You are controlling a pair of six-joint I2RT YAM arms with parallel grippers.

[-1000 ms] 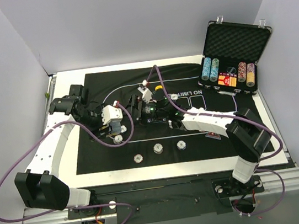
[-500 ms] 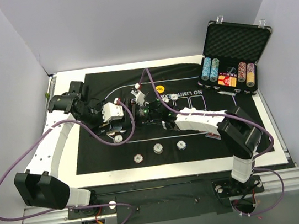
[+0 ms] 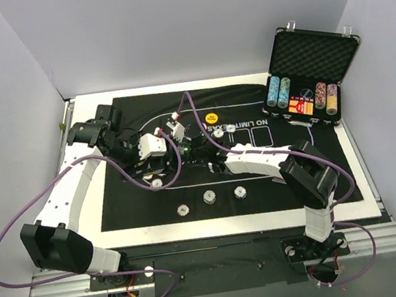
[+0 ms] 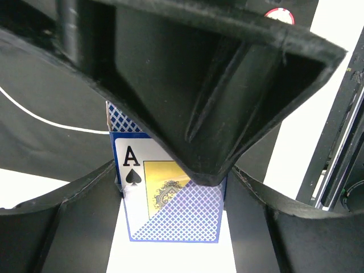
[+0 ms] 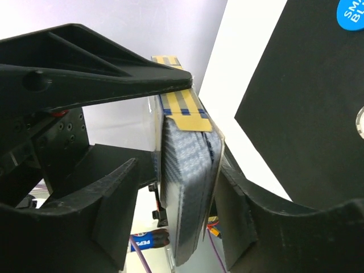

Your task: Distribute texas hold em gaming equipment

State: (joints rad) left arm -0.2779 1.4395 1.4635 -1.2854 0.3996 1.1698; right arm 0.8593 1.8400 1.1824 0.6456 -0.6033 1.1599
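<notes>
since a second ago the right gripper (image 5: 179, 170) has moved a short way over the black felt mat (image 3: 297, 168), away from the round yellow disc (image 3: 211, 118). that disc now lies uncovered behind its wrist, and the right gripper has met the left gripper (image 4: 173, 170) tip to tip. the left one has shifted only a little.

between the left fingers (image 4: 68, 227) stands the blue lattice-patterned pack of playing cards (image 4: 170, 222), ace of spades facing the wrist camera. both side edges touch the inner faces, so these fingers are closed to the pack's width and hold it. one black finger of the right gripper crosses the pack's upper part.

in the right wrist view the same pack shows edge-on between the right fingers (image 5: 96, 227), its yellow-striped end toward the tips. one finger lies against it and a thin dark gap shows at the other, so i cannot tell whether this pair pinches or only brackets it.

beyond the right fingertips a round blue disc with white lettering (image 5: 350, 14) lies on the mat, well apart. beyond the left fingertips a small round chip with a red rim (image 4: 278, 15) peeks out. three small white-edged poker chips (image 3: 209, 197) sit in a row on the near side of both grippers, apart from them.
</notes>
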